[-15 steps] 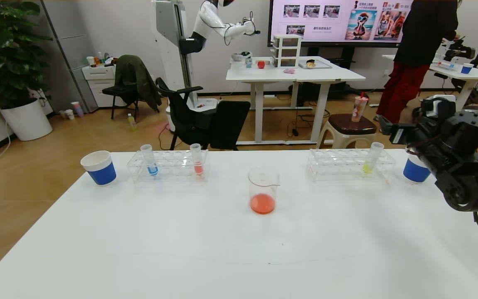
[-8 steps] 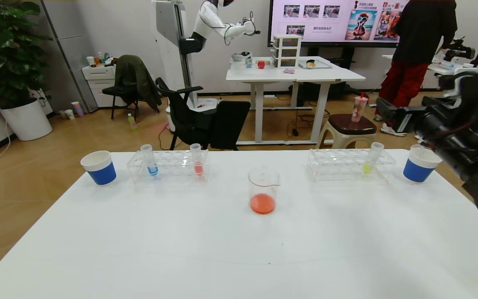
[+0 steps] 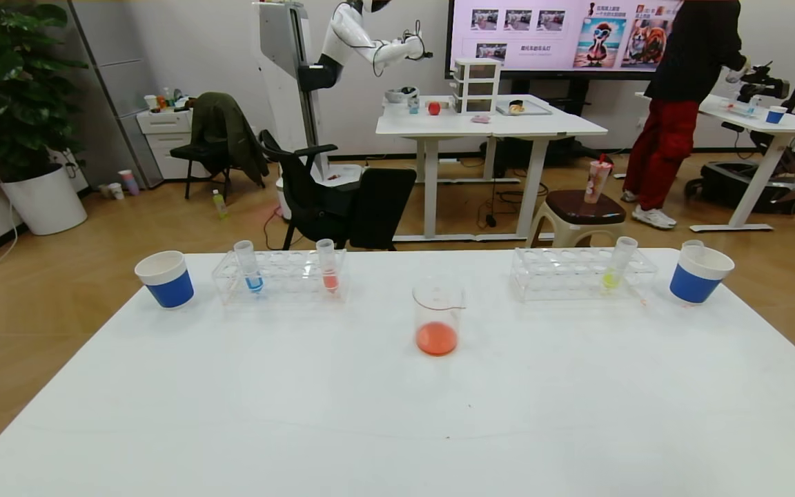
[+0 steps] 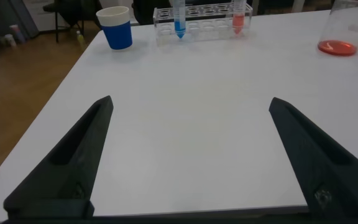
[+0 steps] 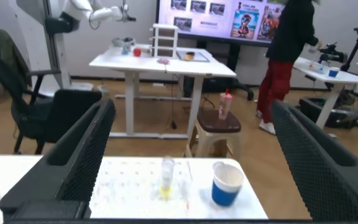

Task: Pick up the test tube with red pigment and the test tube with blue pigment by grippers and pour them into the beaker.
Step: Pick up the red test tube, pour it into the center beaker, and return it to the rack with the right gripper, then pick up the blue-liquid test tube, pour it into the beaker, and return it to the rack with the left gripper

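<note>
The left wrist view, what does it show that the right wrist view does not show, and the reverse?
Only the left wrist view shows the open left gripper, the test tube with blue pigment, the salmon-orange tube in the same rack, and the beaker holding red liquid. Only the right wrist view shows the open right gripper and the yellow-green tube. Both show the white table and a white-and-blue paper cup, not the same one.

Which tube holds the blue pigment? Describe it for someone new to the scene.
On the white table, find the clear rack on the robot's left, beside a blue paper cup. The blue tube stands at the rack's cup-side end; its only rack-mate holds red-orange liquid.
</note>
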Motion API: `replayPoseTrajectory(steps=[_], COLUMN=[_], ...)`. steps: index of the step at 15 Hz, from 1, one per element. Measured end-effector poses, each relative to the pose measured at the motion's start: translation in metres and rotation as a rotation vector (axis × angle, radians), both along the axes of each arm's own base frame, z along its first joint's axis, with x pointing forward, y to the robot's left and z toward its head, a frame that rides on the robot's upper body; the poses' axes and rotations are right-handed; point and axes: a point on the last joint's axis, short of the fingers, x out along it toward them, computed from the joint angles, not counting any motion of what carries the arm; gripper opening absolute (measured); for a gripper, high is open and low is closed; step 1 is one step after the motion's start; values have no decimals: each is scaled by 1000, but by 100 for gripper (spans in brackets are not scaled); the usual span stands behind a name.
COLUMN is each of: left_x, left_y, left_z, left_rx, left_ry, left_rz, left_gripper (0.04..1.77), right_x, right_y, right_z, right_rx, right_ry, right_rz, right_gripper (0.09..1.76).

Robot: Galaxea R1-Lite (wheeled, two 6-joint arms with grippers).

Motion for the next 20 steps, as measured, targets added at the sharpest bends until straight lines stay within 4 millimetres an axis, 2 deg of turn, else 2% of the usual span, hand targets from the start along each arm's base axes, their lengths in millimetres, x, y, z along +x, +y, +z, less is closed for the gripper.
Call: replayPoseTrajectory(steps=[3, 5, 7, 9, 11, 13, 18, 20], left_x=[0, 0, 0, 0, 0, 0, 0, 0], left_y=[0, 0, 0, 0, 0, 0, 0, 0], left_z=[0, 0, 0, 0, 0, 0, 0, 0], left_rx=[0, 0, 0, 0, 0, 0, 0, 0], left_ry=[0, 0, 0, 0, 0, 0, 0, 0], left_rz=[0, 0, 0, 0, 0, 0, 0, 0], left_gripper=[175, 175, 175, 175, 175, 175, 175, 175], right_x=[-75, -123, -159, -179, -191, -194, -173, -165], right_y=[-5, -6, -7, -7, -6, -6, -4, -3], right_z=[-23, -38, -49, -63, -86, -116, -177, -200], right_rx=[-40, -54, -56, -56, -57, -61, -38, -42], right_ry=[187, 226, 163, 109, 79, 81, 144, 223], right_rz=[-25, -30, -41, -44, -38, -16, 68, 114], right_gripper=[173, 173, 173, 173, 173, 173, 173, 173])
